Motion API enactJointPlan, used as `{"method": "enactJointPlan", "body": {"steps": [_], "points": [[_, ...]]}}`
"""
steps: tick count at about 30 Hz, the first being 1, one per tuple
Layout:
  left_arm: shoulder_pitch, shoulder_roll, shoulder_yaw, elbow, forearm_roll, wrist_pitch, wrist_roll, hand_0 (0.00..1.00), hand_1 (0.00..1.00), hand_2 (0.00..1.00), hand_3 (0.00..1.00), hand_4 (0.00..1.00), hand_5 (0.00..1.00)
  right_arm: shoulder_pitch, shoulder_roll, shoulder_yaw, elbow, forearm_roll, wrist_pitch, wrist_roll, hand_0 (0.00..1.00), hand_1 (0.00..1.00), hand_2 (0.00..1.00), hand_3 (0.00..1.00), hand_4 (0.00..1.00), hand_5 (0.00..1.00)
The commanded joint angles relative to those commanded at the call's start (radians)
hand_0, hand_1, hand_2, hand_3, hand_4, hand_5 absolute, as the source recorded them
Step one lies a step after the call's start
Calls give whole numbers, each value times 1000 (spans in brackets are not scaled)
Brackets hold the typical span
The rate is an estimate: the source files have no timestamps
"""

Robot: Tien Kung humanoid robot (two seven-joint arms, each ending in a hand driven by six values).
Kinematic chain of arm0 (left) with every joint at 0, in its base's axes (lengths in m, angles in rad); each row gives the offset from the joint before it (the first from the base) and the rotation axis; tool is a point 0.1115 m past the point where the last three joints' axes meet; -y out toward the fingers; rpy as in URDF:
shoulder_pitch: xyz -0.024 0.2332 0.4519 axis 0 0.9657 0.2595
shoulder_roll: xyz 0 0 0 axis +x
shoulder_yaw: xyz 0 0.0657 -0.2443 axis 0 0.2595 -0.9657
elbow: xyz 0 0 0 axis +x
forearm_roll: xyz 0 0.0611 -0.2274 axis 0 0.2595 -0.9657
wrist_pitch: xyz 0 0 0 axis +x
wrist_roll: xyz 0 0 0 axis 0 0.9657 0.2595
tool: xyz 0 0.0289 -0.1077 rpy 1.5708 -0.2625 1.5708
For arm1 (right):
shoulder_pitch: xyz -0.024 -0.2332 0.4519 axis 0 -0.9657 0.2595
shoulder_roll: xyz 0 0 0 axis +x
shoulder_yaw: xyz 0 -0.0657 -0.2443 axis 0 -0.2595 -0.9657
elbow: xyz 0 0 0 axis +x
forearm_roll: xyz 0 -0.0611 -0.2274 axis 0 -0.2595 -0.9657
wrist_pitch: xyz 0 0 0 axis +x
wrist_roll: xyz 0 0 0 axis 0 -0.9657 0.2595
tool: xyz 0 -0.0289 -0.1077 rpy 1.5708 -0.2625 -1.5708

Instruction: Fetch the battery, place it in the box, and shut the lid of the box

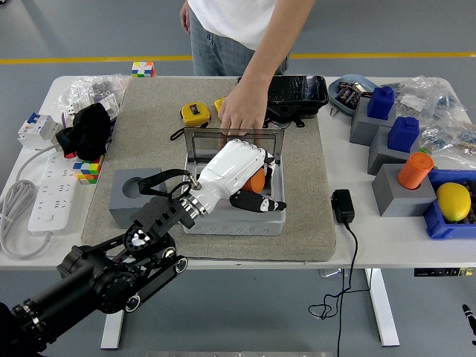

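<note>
Here the left hand [236, 172] fingers clamp the orange battery [258, 180] inside the box [234, 221], axis unclear

Person's hand [242, 111] on upright lid [232, 141] blocks far side.

One head camera sits high on the robot's side, looking forward and down across the white table [387, 238], near edge along the bottom, the left arm [111, 279] rising from the lower-left corner, a person [238, 30] at the far side cropped by the top edge.
</note>
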Motion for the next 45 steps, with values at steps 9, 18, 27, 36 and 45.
{"method": "enactJointPlan", "body": {"steps": [9,18,27,36,45], "points": [[1,0,-11,10,9,-51,0,136,84,112,111,998,645,0,-1,-1,0,1,0,0,875,878,834,869,998,998],[4,0,-10,10,22,-59,1,653,602,448,453,998,680,-2,-2,-7,0,2,1,-2,875,879,835,869,998,998],[11,0,-7,11,34,-71,3,920,787,685,631,998,692,-4,-4,-13,0,5,1,-2,876,879,835,869,998,998],[15,0,-3,-17,47,-54,6,998,855,768,680,998,710,-4,-5,-11,0,3,1,-4,876,879,835,869,998,998],[16,1,-1,-111,46,-92,2,736,668,614,600,998,726,-1,-2,-9,0,6,1,-3,877,879,835,869,998,998]]}}
